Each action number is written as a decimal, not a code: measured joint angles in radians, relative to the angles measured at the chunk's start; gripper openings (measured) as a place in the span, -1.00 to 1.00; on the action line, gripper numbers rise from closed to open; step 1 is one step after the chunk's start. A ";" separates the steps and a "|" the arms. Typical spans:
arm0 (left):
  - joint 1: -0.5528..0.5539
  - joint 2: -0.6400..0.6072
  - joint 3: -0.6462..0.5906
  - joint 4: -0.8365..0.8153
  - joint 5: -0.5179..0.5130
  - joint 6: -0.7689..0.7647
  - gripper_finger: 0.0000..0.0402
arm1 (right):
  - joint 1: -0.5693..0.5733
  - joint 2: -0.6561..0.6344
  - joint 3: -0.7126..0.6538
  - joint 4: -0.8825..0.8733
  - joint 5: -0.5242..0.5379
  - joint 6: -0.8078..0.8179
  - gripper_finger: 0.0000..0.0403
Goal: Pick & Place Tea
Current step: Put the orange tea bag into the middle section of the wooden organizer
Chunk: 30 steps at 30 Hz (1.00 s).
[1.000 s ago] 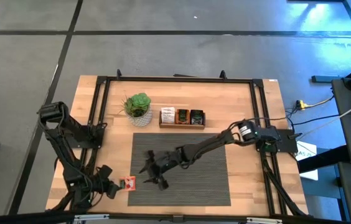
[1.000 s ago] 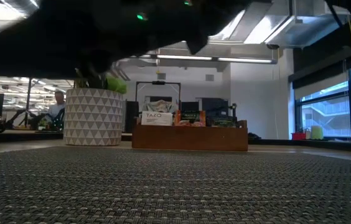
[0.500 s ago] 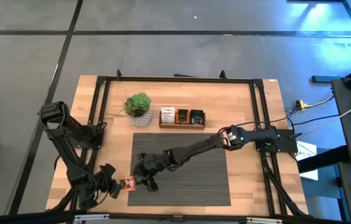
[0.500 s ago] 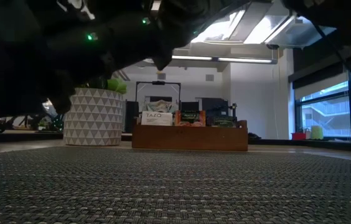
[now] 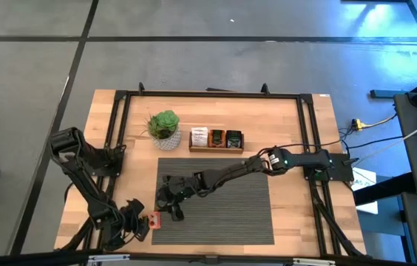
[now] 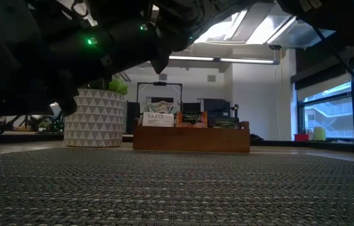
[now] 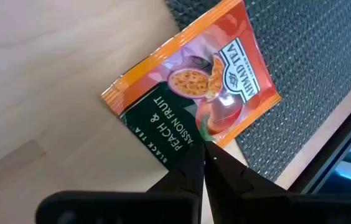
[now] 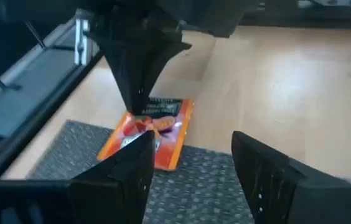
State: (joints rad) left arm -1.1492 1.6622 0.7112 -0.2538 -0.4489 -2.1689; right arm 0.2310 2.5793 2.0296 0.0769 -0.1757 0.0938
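In the high view, the left gripper (image 5: pixel 143 225) is low at the near-left corner of the table (image 5: pixel 304 125), with its fingers pressed together on one orange-red tea sachet (image 5: pixel 154 220) that lies at the left edge of the dark mat (image 5: pixel 245 214), partly on the wood. The right gripper (image 5: pixel 170 203) reaches across the mat from the right side and is just beside this sachet, its fingers spread wide and holding nothing. Behind the mat stand a green potted plant (image 5: pixel 164 125) and a brown wooden tray (image 5: pixel 216 140) with more sachets in its three compartments. In the low view, the mat fills the foreground, dark parts of the arms cover the top of the picture, and the plant's white patterned pot (image 6: pixel 93 117) and the tray (image 6: pixel 191 138) stand at the back; the held sachet is not visible here. In the left wrist view, the two dark fingers (image 7: pixel 191 171) are closed to a narrow point on the edge of the sachet (image 7: pixel 191 87), which lies half on the wood and half on the mat (image 7: pixel 312 56). In the right wrist view, the right arm's own fingers (image 8: pixel 126 171) stand far apart, and between them the sachet (image 8: pixel 150 130) is seen at the mat's edge, with the left gripper (image 8: pixel 139 102) pinching it from above.
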 joint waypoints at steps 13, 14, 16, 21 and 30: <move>0.001 0.008 -0.001 -0.026 -0.012 0.135 -0.96 | -0.012 0.000 -0.002 -0.057 -0.101 0.374 0.06; 0.004 0.008 -0.001 -0.028 -0.014 0.143 -0.95 | -0.012 0.000 -0.002 -0.057 -0.104 0.398 0.06; 0.009 0.008 -0.002 -0.031 -0.024 0.161 -0.95 | -0.011 0.000 -0.002 -0.058 -0.108 0.437 0.06; 0.035 0.009 -0.003 -0.034 -0.032 0.210 -0.94 | -0.010 -0.001 -0.002 -0.077 -0.106 0.509 0.06; 0.071 0.010 -0.005 -0.029 -0.047 0.280 -0.96 | -0.010 -0.006 -0.003 -0.210 -0.056 0.533 0.06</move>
State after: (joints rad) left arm -1.0778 1.6726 0.7063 -0.2832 -0.4957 -1.8893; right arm 0.2212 2.5733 2.0262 -0.1330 -0.2320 0.6265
